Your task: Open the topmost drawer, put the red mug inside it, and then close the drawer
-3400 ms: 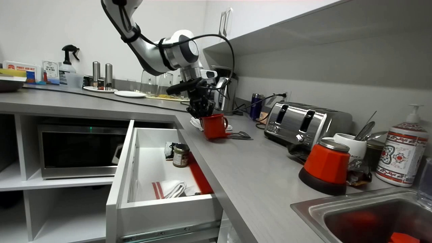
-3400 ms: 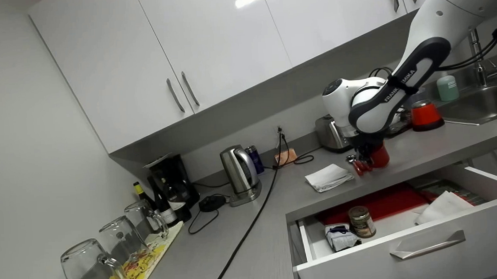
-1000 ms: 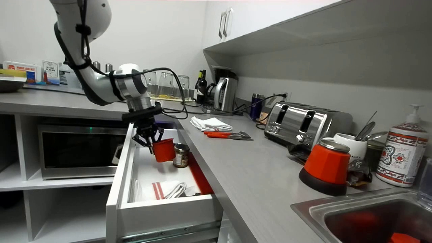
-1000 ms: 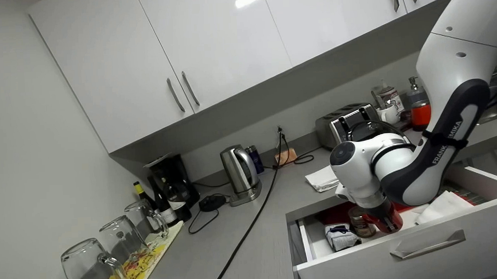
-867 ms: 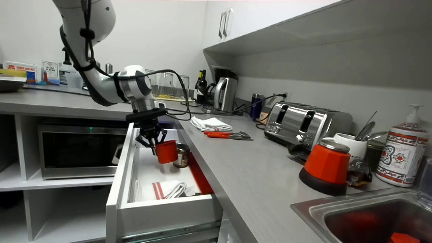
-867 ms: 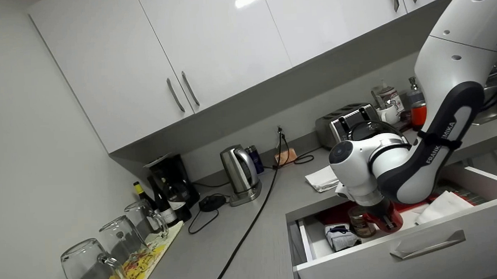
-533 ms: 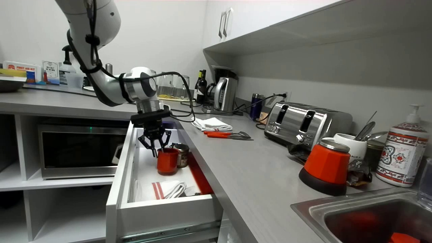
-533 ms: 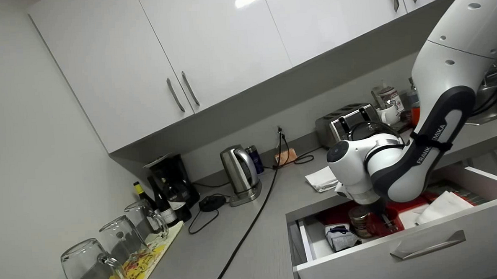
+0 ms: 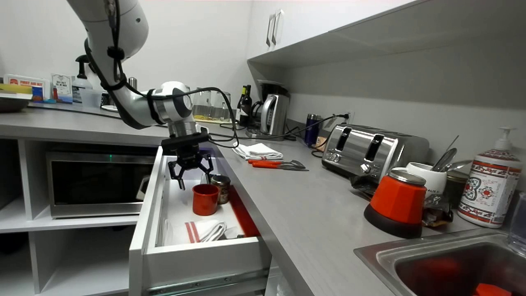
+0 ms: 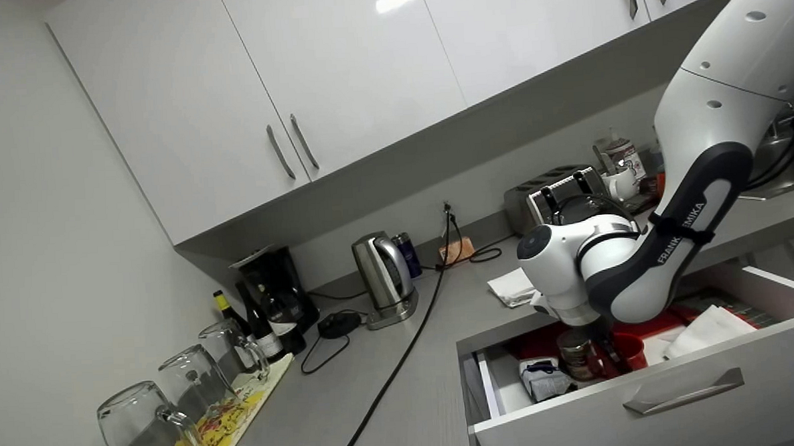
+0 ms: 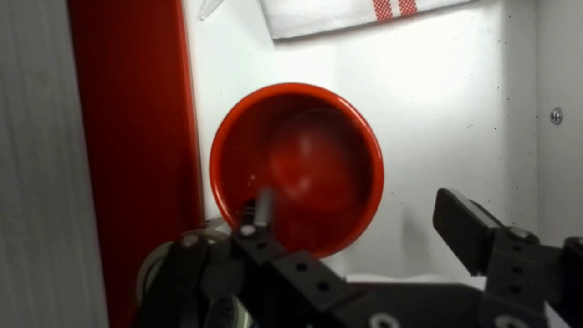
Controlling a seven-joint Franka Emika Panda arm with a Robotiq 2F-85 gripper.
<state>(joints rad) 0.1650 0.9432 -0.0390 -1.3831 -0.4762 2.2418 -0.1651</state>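
Note:
The topmost drawer (image 9: 177, 211) is pulled out, its white inside showing in both exterior views. Its front (image 10: 580, 424) carries a slim metal handle (image 10: 686, 395). Upright on the drawer floor stands the red mug (image 9: 205, 200), beside a lidded jar. In the wrist view I look down into the mug (image 11: 300, 159); its loop handle is hidden there. Just above the mug is my gripper (image 9: 195, 184), jaws spread wide with nothing held between them. One fingertip (image 11: 264, 207) overlaps the mug's opening in the wrist view; the opposite finger (image 11: 464, 228) is over white drawer floor.
Inside the drawer are the jar (image 9: 222, 190), a striped towel (image 9: 207, 231), a wrapped bundle (image 10: 544, 379) and a red tray (image 9: 243, 213). The counter edge (image 9: 263, 205) overhangs the drawer's back. Red-handled utensils (image 9: 271, 165) and a folded cloth (image 9: 258, 151) lie on the counter.
The mug came from the counter, held in my gripper, into the drawer. Over the last second it was lowered, tilted then upright, onto the drawer floor, and my jaws spread and let it go.

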